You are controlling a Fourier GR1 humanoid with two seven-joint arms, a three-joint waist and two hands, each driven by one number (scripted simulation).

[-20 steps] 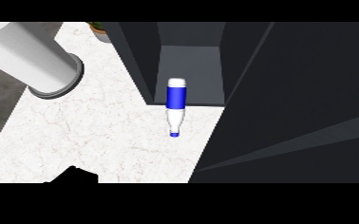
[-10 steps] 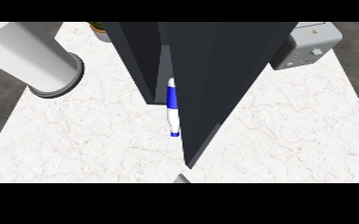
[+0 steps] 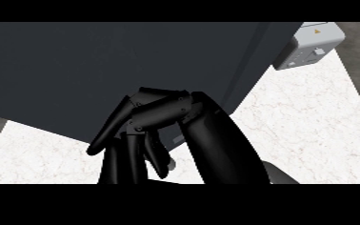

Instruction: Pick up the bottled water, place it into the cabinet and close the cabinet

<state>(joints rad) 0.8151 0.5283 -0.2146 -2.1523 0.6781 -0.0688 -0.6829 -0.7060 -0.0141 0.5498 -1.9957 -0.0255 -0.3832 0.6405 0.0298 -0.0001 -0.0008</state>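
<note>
We're right up against the cabinet (image 3: 126,71) now, its dark panel filling most of the head view, and the step in hand looks to us like the closing push. One black hand (image 3: 158,117) sits low in the middle of the view, at the panel's lower edge; we can't tell for sure which arm it belongs to, since the forearm comes up from the bottom centre, though its bulk leans toward the right side, so we judge it the right hand. The fingers (image 3: 112,133) hang relaxed and slightly bent, spread a little apart, clamped on nothing; they appear to lie against or just beside the dark panel, but we can't confirm contact. The other hand doesn't show at all. The bottled water is nowhere to be seen, hidden behind the dark panel if it sits inside, and we can't check that from here. To finish this well, we'd say push with the flat of the fingers on the door's face, follow its swing round, and stop once it sits flush, watching that nothing juts out to block it. Off at upper right a small grey appliance (image 3: 309,45) stands on the white marbled bench (image 3: 309,119), well apart from the hand, so it should be no bother.
</note>
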